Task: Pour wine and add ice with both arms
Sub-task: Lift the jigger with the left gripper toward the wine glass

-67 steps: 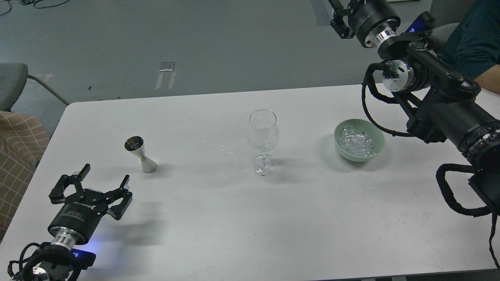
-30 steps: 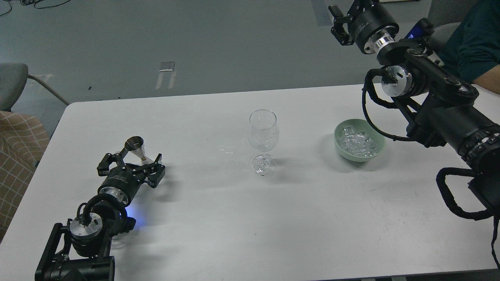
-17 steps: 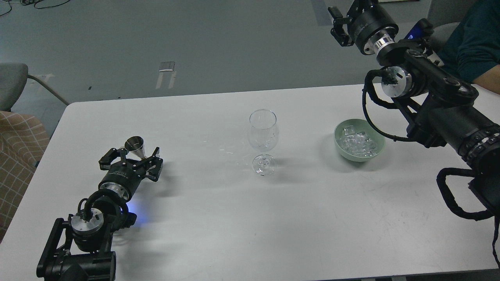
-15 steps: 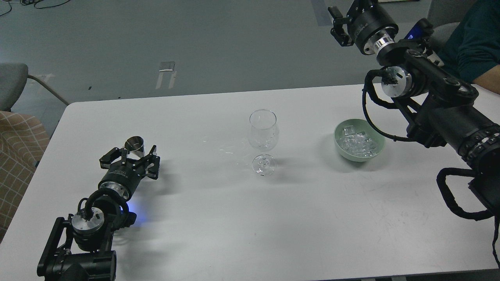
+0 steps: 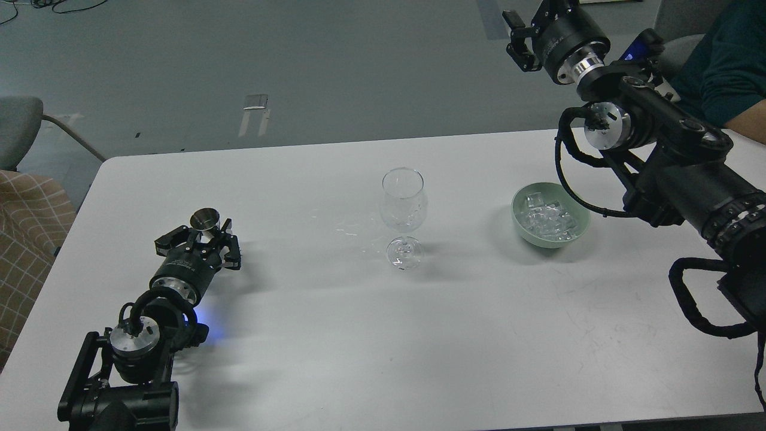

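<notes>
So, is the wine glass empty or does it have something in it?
Empty: the wine glass stands upright and looks clear through, with no coloured liquid or ice inside.

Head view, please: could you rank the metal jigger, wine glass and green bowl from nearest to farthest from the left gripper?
1. Metal jigger, between the left gripper's fingers.
2. Wine glass, mid-table, to its right.
3. Green bowl of ice, far right.

Clear ice cubes (image 5: 547, 216) lie heaped in the green bowl (image 5: 579, 230).
</notes>
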Available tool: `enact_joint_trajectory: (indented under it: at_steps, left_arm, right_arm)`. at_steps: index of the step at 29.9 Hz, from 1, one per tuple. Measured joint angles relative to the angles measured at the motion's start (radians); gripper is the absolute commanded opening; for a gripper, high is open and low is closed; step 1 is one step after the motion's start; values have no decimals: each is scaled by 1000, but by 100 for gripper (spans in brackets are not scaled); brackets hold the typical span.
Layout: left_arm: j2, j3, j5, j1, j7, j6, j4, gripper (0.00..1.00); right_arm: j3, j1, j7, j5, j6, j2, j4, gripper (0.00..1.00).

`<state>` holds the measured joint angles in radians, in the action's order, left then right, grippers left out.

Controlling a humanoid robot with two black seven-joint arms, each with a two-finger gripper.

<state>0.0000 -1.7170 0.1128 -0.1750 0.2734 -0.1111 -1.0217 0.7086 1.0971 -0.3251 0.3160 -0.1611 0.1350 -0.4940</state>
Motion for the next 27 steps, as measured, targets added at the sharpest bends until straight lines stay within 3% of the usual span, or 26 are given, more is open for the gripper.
enact_joint_trajectory:
  at_steps: [4,19,23,27]
  left_arm:
    - [0,-1,-4,-1,0,0,0,4]
    - [0,-8,-21,-23,1,7,-47,3]
    - [0,-2,-25,-47,8,26,-87,4]
    - [0,11,-25,-75,14,97,-152,4]
  right_arm:
    - [0,0,0,0,0,0,0,100]
    - [0,0,2,0,12,-1,0,100]
    - [0,5,35,0,25,0,2,100]
    - [0,4,57,-2,35,8,5,100]
